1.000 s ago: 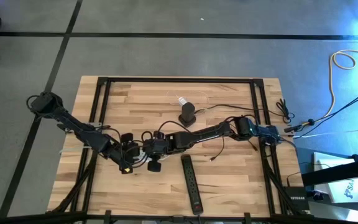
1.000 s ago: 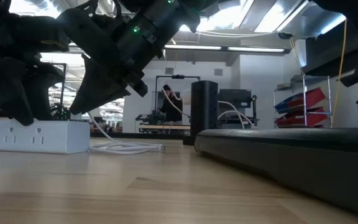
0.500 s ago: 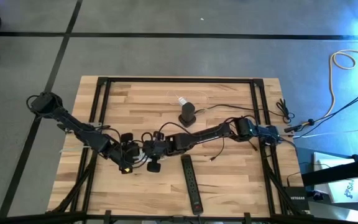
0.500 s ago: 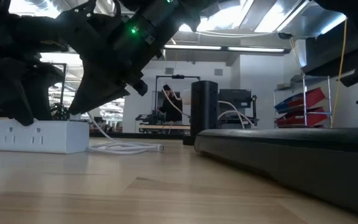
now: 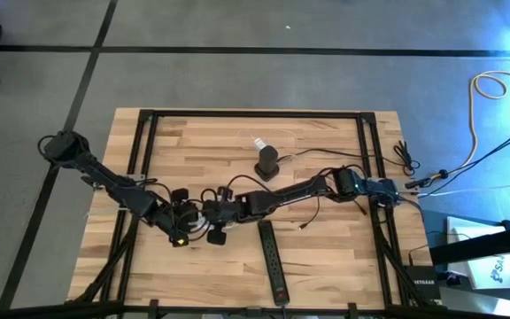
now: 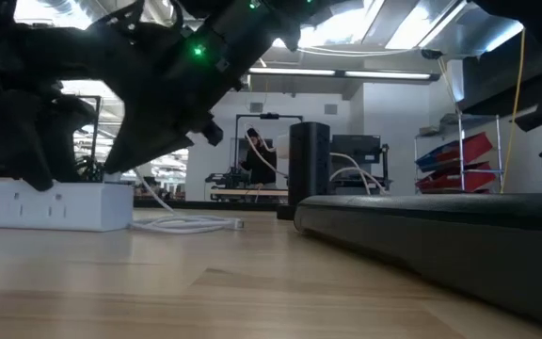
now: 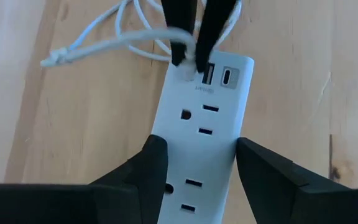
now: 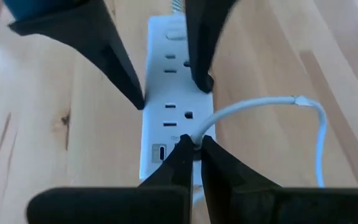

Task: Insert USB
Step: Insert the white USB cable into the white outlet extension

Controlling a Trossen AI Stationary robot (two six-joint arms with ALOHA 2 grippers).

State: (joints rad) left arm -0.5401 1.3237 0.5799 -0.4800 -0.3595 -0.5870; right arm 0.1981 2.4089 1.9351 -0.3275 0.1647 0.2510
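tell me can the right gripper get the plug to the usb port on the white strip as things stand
Probably yes: the right gripper, shut on the white cable, is already at the white power strip ports, which the left gripper straddles farther down.

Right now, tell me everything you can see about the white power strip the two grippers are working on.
The white power strip is a flat, smooth plastic-looking bar lying on the wooden table. Its face shows several three-hole outlets in a row and, at one end, two small USB ports side by side. The left gripper straddles its body, one finger on each long side. The right gripper pinches a white cable at its plug, right at one USB port. The cable loops loosely over the table beyond that end.
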